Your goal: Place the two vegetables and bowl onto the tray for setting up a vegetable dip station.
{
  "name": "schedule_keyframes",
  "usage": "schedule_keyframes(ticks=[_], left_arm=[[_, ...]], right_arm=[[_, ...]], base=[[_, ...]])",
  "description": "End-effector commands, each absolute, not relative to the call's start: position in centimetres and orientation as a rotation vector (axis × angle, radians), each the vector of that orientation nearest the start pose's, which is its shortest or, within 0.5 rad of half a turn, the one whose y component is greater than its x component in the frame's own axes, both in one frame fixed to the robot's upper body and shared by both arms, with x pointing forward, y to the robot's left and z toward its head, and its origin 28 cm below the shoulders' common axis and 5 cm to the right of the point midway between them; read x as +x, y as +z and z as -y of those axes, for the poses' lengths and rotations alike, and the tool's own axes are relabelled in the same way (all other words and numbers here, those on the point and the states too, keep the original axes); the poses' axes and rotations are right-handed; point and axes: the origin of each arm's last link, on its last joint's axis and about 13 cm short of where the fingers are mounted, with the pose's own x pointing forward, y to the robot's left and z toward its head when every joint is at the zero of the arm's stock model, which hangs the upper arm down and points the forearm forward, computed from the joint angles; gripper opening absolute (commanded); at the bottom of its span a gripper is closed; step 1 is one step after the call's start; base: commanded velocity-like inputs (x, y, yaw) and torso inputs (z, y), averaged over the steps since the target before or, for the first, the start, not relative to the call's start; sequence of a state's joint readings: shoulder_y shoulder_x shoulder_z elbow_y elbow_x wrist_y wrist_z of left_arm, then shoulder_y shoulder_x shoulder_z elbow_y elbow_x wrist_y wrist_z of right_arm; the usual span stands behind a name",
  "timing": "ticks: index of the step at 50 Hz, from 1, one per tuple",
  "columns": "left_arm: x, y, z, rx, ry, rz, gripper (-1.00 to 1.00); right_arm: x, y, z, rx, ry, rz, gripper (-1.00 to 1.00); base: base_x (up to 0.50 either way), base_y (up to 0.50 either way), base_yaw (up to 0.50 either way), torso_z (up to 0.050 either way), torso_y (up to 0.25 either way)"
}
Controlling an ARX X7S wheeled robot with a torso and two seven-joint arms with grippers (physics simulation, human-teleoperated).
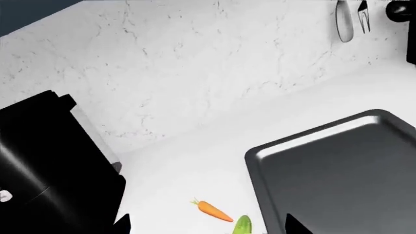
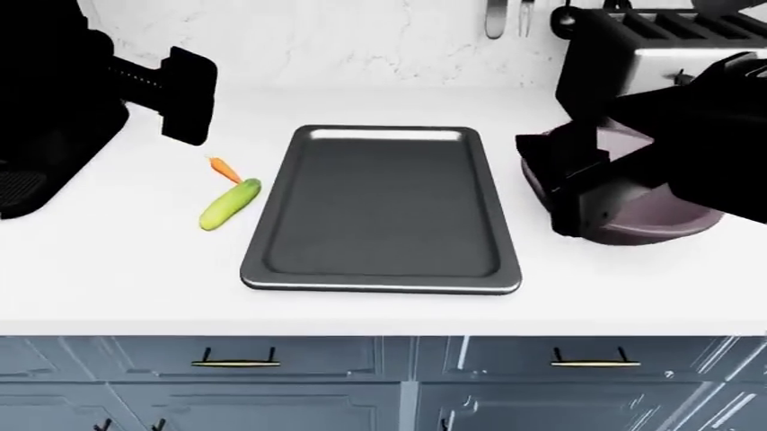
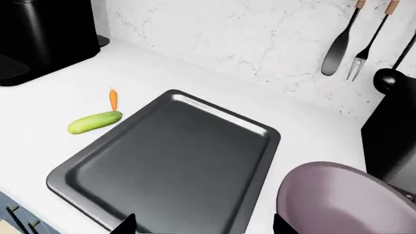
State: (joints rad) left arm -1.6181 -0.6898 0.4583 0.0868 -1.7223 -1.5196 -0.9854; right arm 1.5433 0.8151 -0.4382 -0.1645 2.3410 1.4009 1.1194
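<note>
The carrot (image 2: 223,168) and cucumber (image 2: 229,205) lay on the counter (image 2: 120,269) left of the empty tray (image 2: 381,208). The bowl (image 2: 653,211) looked rigid, best gripped at its rim. Whether either hand was spread, I cannot tell.

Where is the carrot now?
In the head view the carrot lies on the counter left of the tray, just behind the cucumber.
</note>
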Motion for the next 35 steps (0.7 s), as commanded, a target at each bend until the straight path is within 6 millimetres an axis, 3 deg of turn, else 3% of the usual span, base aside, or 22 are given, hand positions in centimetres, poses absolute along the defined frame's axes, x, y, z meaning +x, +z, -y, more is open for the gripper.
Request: schedule_keyframes(ticks=[1,6,22,28,35], left_arm=[[23.7,38.0,-26.0,0.437,-0.027,-0.242,1.0],[23.6,38.1,-26.0,0.341,-0.041,-0.263,1.0],[23.2,38.0,-25.7,0.331,-0.083,-0.322,1.0],[23.0,38.1,-25.9,0.295,-0.078,-0.343,1.0],[24.0,38.1,-25.6,0.197,-0.002,-0.46,1.0]], right_arm=[[18.4,37.2,15.4,-0.206,0.458,-0.3,1.0],[18.2,37.2,15.2,-0.217,0.473,-0.303,1.0],[17.5,37.3,15.7,-0.225,0.412,-0.347,1.0],[16.1,37.4,17.4,-0.201,0.355,-0.36,1.0],[16.2,37.6,16.8,-0.229,0.37,-0.368,1.0]], base=[[0.5,0.0,0.0,0.0,0.0],[0.5,0.0,0.0,0.0,0.0],[0.4,0.0,0.0,0.0,0.002],[0.04,0.0,0.0,0.0,0.002],[0.0,0.0,0.0,0.0,0.0]])
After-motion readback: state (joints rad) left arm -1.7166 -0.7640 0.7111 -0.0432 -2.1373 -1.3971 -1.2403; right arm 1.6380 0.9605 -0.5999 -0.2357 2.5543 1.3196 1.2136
